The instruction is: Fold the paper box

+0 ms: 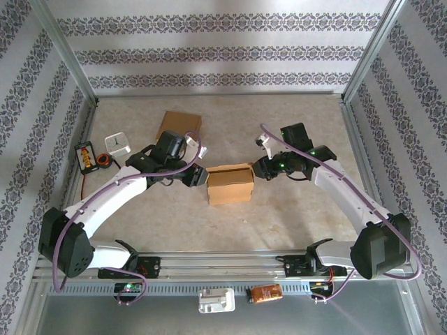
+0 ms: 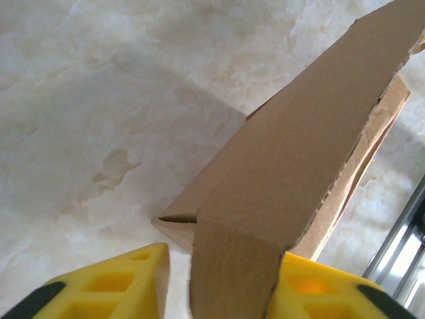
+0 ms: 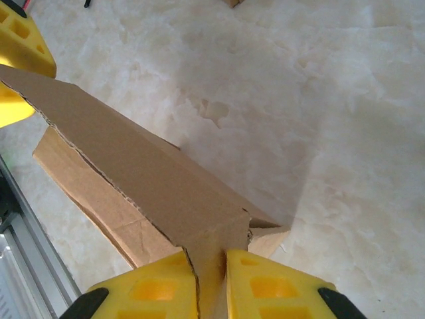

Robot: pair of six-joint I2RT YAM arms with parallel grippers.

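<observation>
Over the table (image 1: 293, 227), the left arm (image 1: 105, 202) and right arm (image 1: 349, 192) bow inward, wrists meeting at the paper box (image 1: 230, 183) between them. The right gripper (image 3: 211, 254) pinches one end flap. The left gripper (image 2: 222, 252) straddles the opposite flap, with a gap at one pad.

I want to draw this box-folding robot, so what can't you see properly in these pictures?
- Floor of the box: top view, its own front wall hides it.
- Inner face of the left hand's right pad: left wrist view, the box hides it.
- Details of the orange gadget: top view, too small.
</observation>
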